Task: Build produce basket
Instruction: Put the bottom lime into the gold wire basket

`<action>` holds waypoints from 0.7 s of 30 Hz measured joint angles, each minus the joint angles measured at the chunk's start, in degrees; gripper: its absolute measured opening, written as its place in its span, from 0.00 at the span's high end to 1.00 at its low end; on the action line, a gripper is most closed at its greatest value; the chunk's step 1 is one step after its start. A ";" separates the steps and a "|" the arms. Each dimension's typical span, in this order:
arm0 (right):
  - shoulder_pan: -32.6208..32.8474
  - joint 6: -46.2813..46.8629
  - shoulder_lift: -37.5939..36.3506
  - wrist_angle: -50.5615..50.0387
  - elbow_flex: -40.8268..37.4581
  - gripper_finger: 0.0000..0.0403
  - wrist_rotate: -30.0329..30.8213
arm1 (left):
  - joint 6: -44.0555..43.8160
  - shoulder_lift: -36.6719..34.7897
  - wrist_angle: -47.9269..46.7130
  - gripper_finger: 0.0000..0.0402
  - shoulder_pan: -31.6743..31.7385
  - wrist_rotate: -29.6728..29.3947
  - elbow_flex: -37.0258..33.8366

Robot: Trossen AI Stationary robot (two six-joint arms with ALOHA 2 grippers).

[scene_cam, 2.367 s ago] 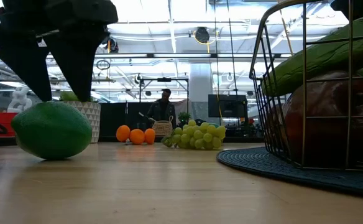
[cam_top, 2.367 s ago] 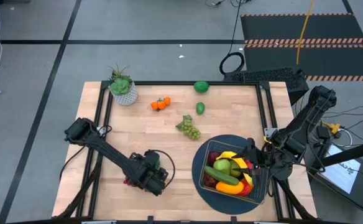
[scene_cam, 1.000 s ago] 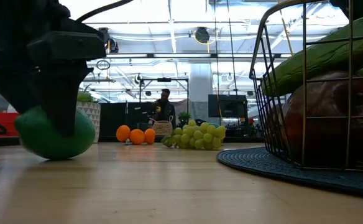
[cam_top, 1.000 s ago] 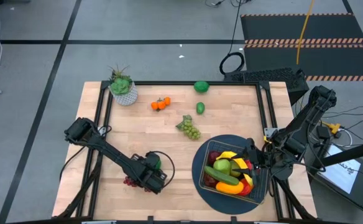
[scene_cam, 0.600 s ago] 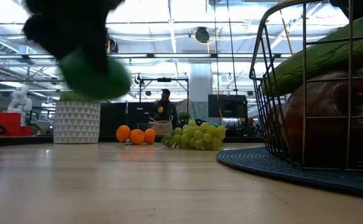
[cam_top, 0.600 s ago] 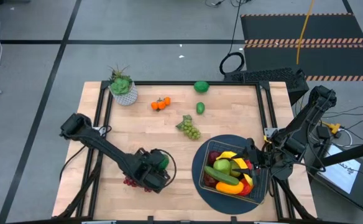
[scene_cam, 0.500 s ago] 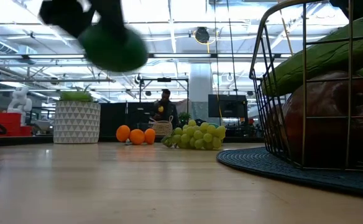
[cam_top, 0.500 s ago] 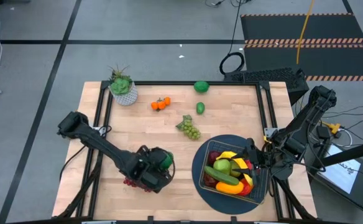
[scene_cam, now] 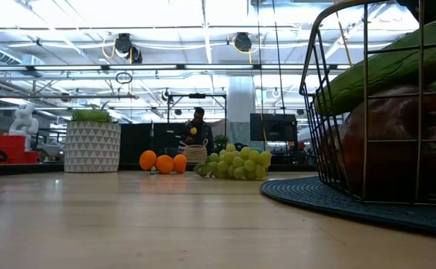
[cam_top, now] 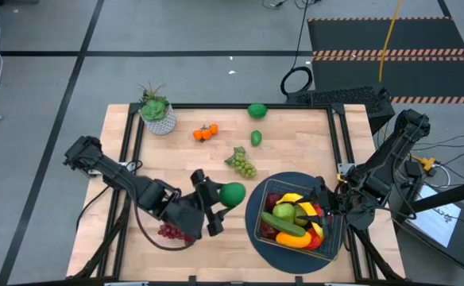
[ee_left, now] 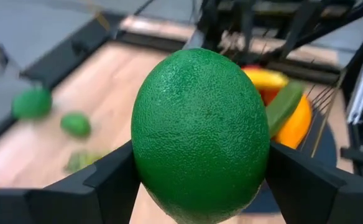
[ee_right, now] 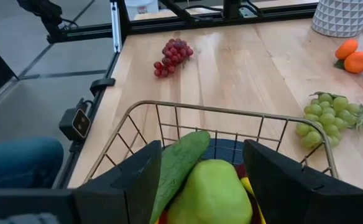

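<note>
Lifted off the tabletop since the earlier frames, a green lime (cam_top: 233, 193) is now riding toward the basket (cam_top: 264, 231) in the left gripper (cam_top: 216, 200).
Both dark fingers (ee_left: 107, 180) are clamping the lime's sides while the left arm is stretching high across the table from its left edge; purple grapes (cam_top: 168, 232) are lying beneath it. Right gripper (cam_top: 325, 202) is hovering at the basket's rim, jaws standing apart and holding nothing, over the cucumber (ee_right: 178, 163).
</note>
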 joint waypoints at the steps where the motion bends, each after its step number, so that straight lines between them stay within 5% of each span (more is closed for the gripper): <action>1: 0.00 0.00 0.00 0.06 0.00 0.46 0.00 | 2.57 -0.15 1.86 0.25 0.20 0.00 0.01; 21: 0.00 -2.90 0.00 0.08 0.00 0.46 -0.02 | 66.39 -0.20 13.94 0.25 2.05 0.05 0.00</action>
